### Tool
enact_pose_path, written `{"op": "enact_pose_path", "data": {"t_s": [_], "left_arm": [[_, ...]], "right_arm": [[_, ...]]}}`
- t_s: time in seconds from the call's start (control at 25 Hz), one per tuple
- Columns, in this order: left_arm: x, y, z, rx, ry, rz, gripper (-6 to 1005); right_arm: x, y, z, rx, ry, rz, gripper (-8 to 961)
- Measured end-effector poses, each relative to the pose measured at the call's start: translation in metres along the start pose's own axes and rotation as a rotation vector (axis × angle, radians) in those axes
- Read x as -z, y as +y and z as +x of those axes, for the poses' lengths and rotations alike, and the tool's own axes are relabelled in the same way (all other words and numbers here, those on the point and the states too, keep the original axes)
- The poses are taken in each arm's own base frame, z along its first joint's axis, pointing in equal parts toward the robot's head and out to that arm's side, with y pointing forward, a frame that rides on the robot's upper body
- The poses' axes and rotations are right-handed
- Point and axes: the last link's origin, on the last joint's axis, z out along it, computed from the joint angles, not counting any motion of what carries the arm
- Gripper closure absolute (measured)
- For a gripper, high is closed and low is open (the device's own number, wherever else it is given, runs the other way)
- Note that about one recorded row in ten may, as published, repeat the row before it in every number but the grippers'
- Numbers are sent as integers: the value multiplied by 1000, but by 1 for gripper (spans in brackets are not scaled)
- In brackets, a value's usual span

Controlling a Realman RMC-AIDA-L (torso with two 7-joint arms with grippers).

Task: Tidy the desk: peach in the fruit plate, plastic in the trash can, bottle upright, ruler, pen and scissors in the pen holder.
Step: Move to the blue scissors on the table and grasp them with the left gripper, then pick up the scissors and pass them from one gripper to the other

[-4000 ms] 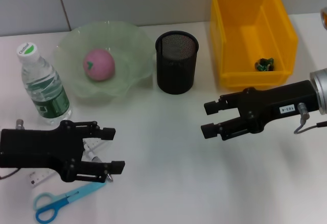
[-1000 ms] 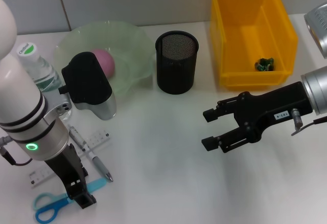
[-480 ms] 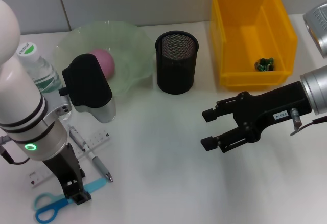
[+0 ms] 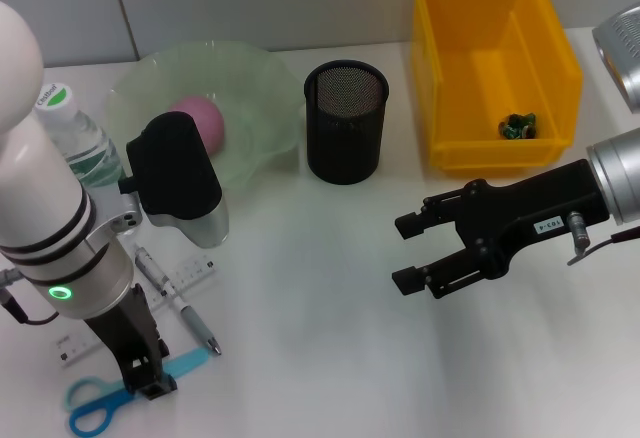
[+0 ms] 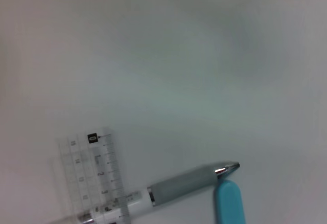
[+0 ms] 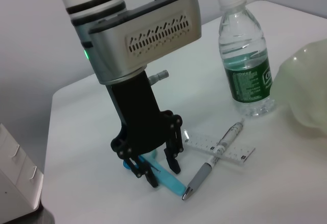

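Light blue scissors (image 4: 130, 395) with loop handles and a blade cover lie on the plain white desk (image 4: 320, 348) at its near left edge, and the left pincer (image 6: 152, 170) points straight down over the covered blades, its black fingers (image 6: 171, 157) spread apart on either side of them and not closed. A grey-gripped white pen (image 6: 212, 161) lies across a short clear plastic ruler (image 6: 219, 147) just beside the scissors. A clear water bottle (image 6: 245, 65) with a dark green label stands upright nearby. The pink round peach (image 4: 203, 116) sits in the pale green scalloped glass fruit plate (image 4: 260, 78). Beside it stands the black wire-mesh pen holder (image 4: 345, 121), then the bright yellow rectangular trash can (image 4: 470, 68). The right pincer (image 4: 406, 252) hovers above the desk's right half, fingers wide apart and holding nothing.
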Motion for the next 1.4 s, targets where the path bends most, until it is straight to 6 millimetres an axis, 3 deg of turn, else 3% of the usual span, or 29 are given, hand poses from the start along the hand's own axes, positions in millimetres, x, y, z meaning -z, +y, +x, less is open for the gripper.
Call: {"op": "enact_pose_path", "data": {"t_s": [0.68, 0.88, 1.08, 1.28, 1.4], "left_arm": [[-2, 1, -2, -25, -7, 0, 623], [-2, 2, -2, -39, -13, 4, 687], [16, -2, 0, -16, 55, 15, 783], [40, -8, -5, 61, 222, -66, 783], [44, -8, -6, 80, 272, -97, 783]], "right_arm": [[-1, 0, 1, -6, -11, 6, 136], [0, 0, 0, -8, -18, 9, 136], [4, 0, 0, -19, -33, 7, 136], [9, 1, -1, -36, -54, 3, 136], [12, 1, -1, -49, -68, 3, 136]]}}
